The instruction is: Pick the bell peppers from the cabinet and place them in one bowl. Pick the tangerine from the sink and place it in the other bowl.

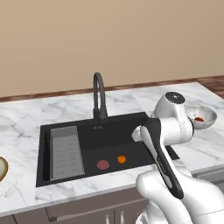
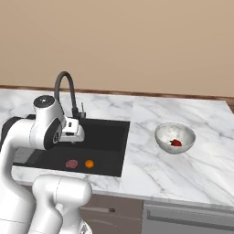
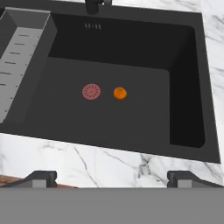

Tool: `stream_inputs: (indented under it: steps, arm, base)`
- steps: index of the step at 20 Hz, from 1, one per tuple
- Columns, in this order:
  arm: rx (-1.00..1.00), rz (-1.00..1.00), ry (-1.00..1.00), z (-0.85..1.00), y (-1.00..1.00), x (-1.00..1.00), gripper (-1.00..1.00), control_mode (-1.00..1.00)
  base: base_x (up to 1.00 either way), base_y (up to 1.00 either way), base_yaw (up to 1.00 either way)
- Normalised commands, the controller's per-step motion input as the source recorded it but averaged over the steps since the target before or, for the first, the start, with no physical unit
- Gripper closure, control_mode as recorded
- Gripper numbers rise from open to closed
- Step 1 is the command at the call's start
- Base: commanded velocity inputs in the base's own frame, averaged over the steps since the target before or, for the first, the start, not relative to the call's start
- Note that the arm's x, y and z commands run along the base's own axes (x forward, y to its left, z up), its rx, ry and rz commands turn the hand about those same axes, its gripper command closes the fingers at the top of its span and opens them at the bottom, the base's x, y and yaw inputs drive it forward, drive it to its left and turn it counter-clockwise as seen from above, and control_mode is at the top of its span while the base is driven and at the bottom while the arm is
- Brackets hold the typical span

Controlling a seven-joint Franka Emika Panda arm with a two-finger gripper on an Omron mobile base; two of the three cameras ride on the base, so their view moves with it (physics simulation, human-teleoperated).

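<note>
The tool (image 3: 112,177) is hanging above the near edge of the marble bench (image 3: 100,162) with its tips standing wide apart and holding nothing. Beyond it, the tangerine (image 3: 120,92) is resting on the floor of the sink (image 3: 186,78), just beside the pinkish drain (image 3: 91,92) and apart from the strainer tray (image 3: 17,74); the tool should be centring over the fruit, descending vertically and straddling it clear of the drain before closing. Farther off, the speckled bowl (image 2: 164,130) is holding a red pepper (image 2: 176,143), so the tangerine is belonging in the tan bowl (image 1: 2,168)

Even, bright rendered light, sharp throughout, soft shading inside the black sink (image 3: 131,127), no glare
</note>
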Motion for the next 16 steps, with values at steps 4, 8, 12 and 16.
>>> stream_inputs:
  steps: [4, 8, 12, 16]
  arm:
    - [0.00, 0.00, 0.00, 0.00, 0.00, 0.00, -1.00, 1.00]
    - [0.00, 0.00, 0.00, 0.00, 0.00, 0.00, -1.00, 1.00]
    - [0.00, 0.00, 0.00, 0.00, 0.00, 0.00, -1.00, -1.00]
    - [0.00, 0.00, 0.02, 0.00, 0.00, 0.11, -1.00, -1.00]
  base:
    - [0.00, 0.00, 0.00]
    - [0.00, 0.00, 0.00]
    - [0.00, 0.00, 0.00]
    - [0.00, 0.00, 0.00]
